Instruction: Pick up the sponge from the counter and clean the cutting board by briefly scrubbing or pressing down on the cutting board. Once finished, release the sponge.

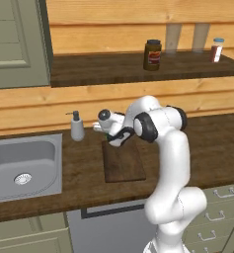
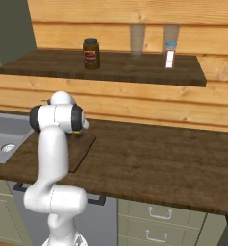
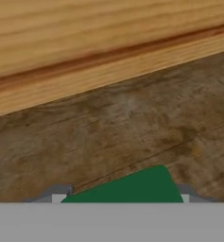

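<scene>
End effector (image 1: 107,134) sits low at the far short edge of the cutting board (image 1: 123,163), close to the back wall. In the hand view the sponge (image 3: 132,189) shows its green scouring face right between the two fingertips (image 3: 59,196), so I judge it gripped; the yellow body is hidden.

Sponge looks to be at or just past the board's far edge; whether it touches the surface I can't tell. The board's long axis runs from the back wall toward the front edge of the desk (image 1: 207,148). So the coming scrub turns on one relation: the board's bare surface lies from the end effector toward the desk's front edge, along that axis.

Containers: sink (image 1: 19,165) is set in the desk left of the board, nothing in it but the drain. Soap dispenser (image 1: 77,127) stands between sink and board. Two jars on the shelf above, contents unclear.
</scene>
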Tool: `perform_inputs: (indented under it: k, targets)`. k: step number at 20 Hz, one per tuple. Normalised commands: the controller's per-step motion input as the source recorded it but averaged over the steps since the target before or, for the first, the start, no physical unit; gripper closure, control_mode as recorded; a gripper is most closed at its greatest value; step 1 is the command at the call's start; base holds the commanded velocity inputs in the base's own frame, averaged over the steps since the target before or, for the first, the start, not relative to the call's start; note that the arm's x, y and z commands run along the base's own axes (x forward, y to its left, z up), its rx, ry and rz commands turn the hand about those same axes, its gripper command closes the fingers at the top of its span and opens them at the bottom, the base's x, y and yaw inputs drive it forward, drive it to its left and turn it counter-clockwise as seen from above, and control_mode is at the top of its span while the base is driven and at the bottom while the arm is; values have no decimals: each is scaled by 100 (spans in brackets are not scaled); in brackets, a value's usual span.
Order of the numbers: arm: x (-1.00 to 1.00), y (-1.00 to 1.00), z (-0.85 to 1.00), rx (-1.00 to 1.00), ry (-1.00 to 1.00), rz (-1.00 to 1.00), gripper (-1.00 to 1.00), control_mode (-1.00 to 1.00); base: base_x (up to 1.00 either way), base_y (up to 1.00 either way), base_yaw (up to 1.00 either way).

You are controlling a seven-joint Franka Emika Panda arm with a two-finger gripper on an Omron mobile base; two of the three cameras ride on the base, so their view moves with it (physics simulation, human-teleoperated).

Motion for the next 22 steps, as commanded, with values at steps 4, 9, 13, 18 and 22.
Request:
perform_inputs:
  k: [4, 9, 13, 18, 22]
  targets:
    - [-42, -41, 22, 2, 0, -5, 100, -100, 0, 0, 0]
    - [-71, -57, 34, 6, 0, -8, 100, -100, 0, 0, 0]
    - [-74, -69, 39, 7, 0, -8, 100, -100, 0, 0, 0]
    - [-51, -74, 44, 6, 0, -6, 100, -100, 0, 0, 0]
    - [-44, -67, 33, 6, 0, -4, 100, -100, 0, 0, 0]
